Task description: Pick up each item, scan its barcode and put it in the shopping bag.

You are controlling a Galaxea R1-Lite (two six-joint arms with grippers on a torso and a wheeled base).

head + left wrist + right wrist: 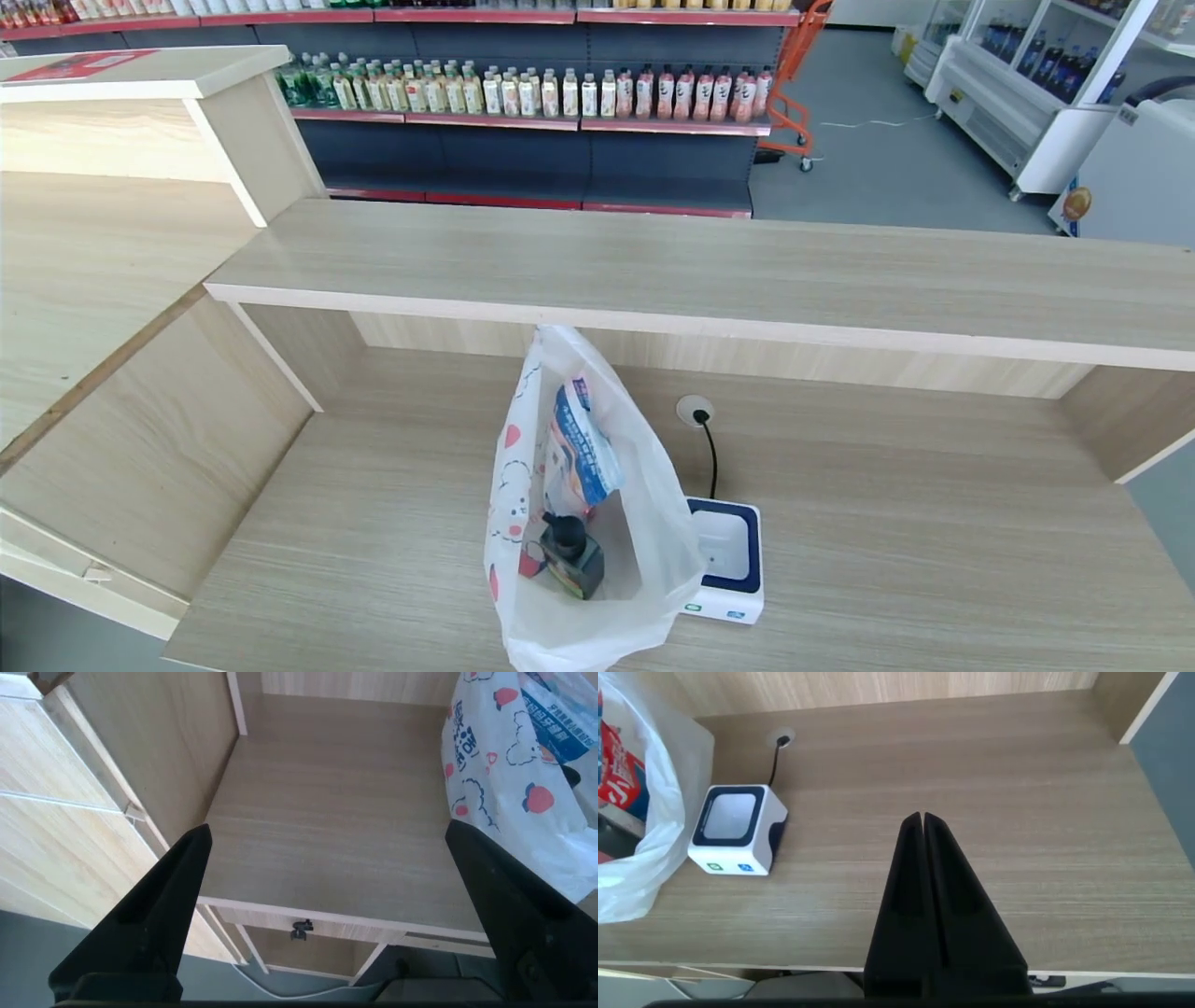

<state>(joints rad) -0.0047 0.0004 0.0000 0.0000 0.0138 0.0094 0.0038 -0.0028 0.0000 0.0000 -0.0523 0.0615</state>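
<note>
Left hand [327, 829] spread, right hand [922, 819] clenched empty; cartoon-printed shopping bag [509, 485] holds dark bottle [571, 557].

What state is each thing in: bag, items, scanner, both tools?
shopping bag: open, standing on the counter
dark bottle: inside the bag, cap on
blue packet: inside the bag, leaning
scanner: on the counter beside the bag, cable attached
left tool: open, empty
right tool: shut, empty

1 ea: bag [665, 534], scanner [724, 562], btl [571, 558], blue pouch [581, 453].
</note>
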